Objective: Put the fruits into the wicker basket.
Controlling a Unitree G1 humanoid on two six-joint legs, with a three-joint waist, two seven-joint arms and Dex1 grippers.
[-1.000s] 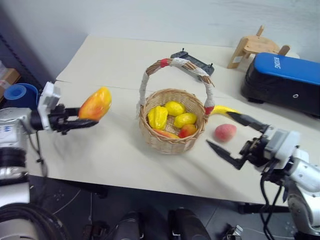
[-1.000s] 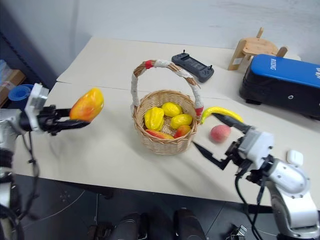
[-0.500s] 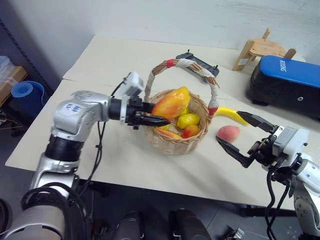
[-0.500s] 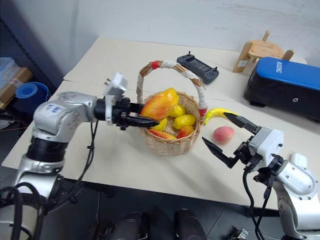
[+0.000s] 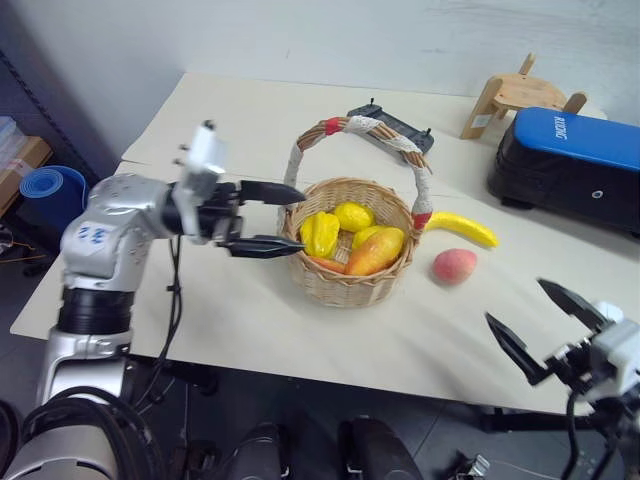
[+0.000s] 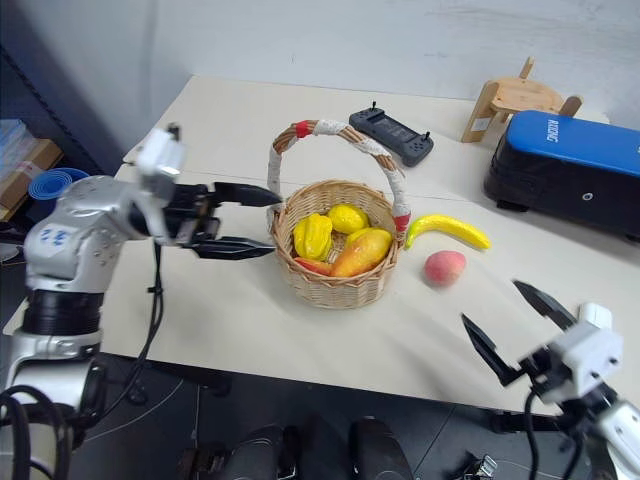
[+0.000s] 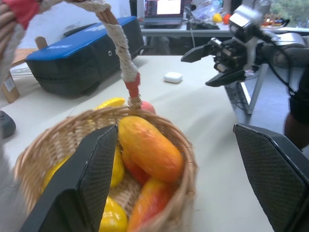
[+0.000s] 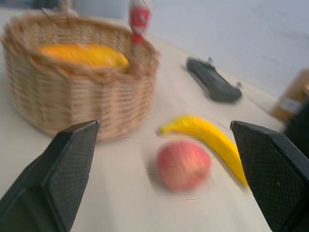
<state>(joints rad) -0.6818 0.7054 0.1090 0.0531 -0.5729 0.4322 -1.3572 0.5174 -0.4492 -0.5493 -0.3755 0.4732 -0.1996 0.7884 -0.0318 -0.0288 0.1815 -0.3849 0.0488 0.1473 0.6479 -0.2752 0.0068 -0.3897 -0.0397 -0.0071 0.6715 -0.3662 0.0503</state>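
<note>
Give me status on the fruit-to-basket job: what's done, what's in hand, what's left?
Done: the mango lies in the wicker basket with the other yellow and red fruits. In hand: nothing; the left gripper is open beside the basket rim and the right gripper is open near the table's front edge. Left: the peach and banana, both on the table.

Tan wicker basket [image 5: 345, 285], orange-yellow mango [image 5: 377, 251], pink-red peach [image 5: 454, 265], yellow banana [image 5: 461, 228].

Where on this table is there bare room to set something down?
Bare: the near strip between the basket and the table's front edge, and the far left corner behind the left gripper. Crowded: right of the basket, with banana, peach, black-and-blue case.
</note>
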